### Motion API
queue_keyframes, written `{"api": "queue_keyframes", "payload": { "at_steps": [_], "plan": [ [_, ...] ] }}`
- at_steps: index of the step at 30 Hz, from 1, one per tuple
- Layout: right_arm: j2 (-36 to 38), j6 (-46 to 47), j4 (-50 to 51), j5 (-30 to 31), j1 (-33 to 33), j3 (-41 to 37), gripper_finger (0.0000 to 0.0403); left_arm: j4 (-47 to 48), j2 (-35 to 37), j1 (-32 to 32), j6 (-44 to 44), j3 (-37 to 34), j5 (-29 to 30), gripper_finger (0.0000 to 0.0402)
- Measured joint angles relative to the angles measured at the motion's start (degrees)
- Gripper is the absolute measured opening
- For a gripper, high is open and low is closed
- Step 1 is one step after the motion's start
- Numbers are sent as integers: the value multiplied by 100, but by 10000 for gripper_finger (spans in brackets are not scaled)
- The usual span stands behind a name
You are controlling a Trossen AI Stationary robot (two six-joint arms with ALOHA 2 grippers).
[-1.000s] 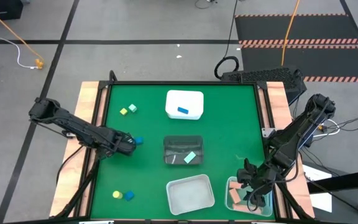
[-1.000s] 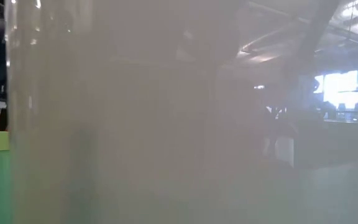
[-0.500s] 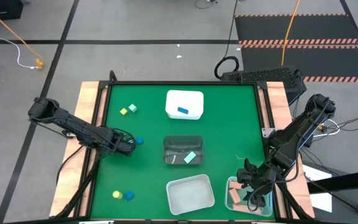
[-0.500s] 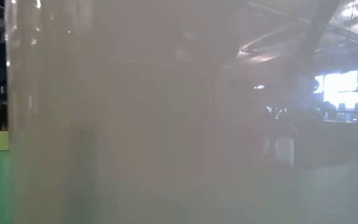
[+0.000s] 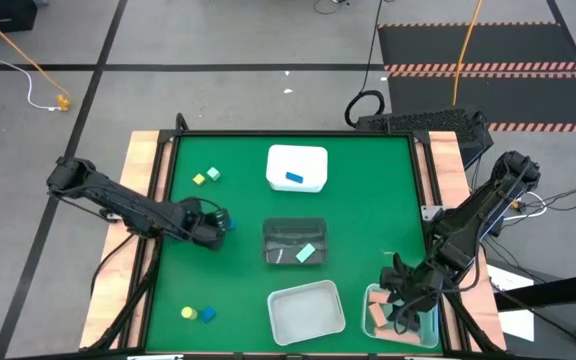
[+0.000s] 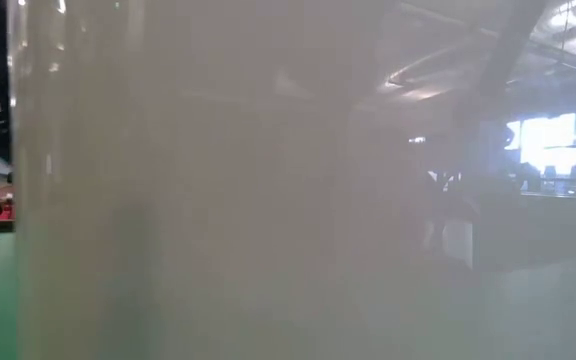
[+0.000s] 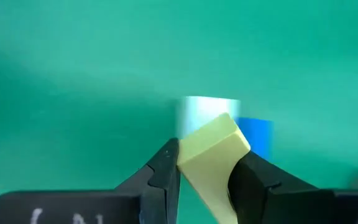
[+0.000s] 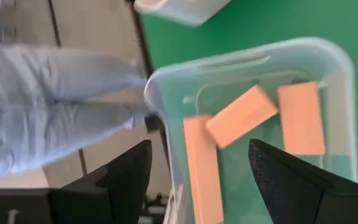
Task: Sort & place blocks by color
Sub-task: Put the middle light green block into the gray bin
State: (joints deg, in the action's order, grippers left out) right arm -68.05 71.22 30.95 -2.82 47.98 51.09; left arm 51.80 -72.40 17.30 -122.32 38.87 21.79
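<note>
- High view: the left gripper is low over the left-centre of the green table, just left of the dark tub, with a blue block on the mat beyond its tip. The other blocks are spread out: a yellow and a mint green block sit far left, a yellow and blue pair sit near left, a blue bar lies in the white tub, and a mint piece lies in the dark tub. The frosted tub at the near edge looks bare. The right gripper hangs over the clear tub at the near right.
- Low view: a pale translucent wall fills almost everything; only a green strip shows at the left, so nothing useful about the blocks.
- Left wrist view: the left gripper's fingers are clenched on a yellow block, pinching two opposite sides, with the block turned corner-up between them. A blue block sits just behind it on the mat.
- Right wrist view: the right gripper's jaws are spread and hold nothing; three salmon bars lie in the clear tub below, and a person's pale trouser legs show beyond the table.
- Handling: the blocks look light, rigid and smooth. Flat faces suit a pinch; this skewed hold could let the yellow block twist, so squarer contact would be safer.
</note>
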Motion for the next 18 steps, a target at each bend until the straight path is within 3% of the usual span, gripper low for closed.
{"api": "queue_keyframes", "payload": {
  "at_steps": [7,12,18],
  "plan": [
    [0,8,10,463,-337,0,256,-837,4,-141,1575,699,827,100],
    [0,-371,10,555,-809,1,256,-2357,4,-301,3501,1031,1131,100],
    [2,-1286,10,1498,-1318,2,256,-4518,8,-531,5209,1047,1101,100]
  ]
}}
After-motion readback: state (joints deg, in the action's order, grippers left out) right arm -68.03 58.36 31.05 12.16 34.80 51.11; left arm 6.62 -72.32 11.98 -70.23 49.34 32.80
